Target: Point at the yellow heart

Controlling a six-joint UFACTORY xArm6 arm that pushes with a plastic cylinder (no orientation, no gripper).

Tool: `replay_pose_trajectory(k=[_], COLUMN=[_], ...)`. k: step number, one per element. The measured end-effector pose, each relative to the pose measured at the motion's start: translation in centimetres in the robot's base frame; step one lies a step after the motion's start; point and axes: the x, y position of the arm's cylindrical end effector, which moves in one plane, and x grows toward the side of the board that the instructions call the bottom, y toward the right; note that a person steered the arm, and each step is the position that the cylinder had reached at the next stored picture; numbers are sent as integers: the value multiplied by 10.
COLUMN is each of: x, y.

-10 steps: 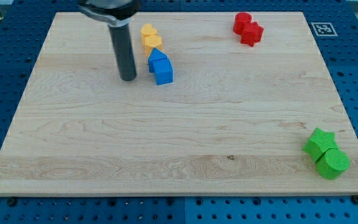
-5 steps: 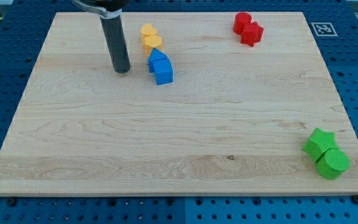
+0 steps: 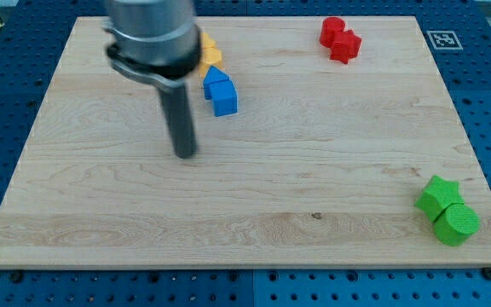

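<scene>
The yellow heart [image 3: 210, 58] lies near the view's top, left of centre, partly hidden behind the arm's grey body. A second yellow block [image 3: 205, 41] sits just below it, mostly in view. My tip [image 3: 184, 154] rests on the board well below and a little left of the yellow heart, apart from every block. Two blue blocks [image 3: 220, 91] sit just below the yellow heart, up and right of my tip.
Two red blocks [image 3: 340, 39] sit together at the view's top right. A green star [image 3: 437, 195] and a green cylinder [image 3: 456, 224] sit at the bottom right near the board's edge. A marker tag [image 3: 441, 39] is at the top right corner.
My tip first moved up and left beside the blue blocks, then swung down and right, ending lower on the board. The blocks have not moved.
</scene>
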Motion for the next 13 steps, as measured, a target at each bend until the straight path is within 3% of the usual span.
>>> replay_pose_trajectory(k=[1, 2, 3, 7, 8, 10, 13], x=[12, -6, -42, -250, -283, -260, -212], y=[88, 143, 148, 72, 36, -2, -2])
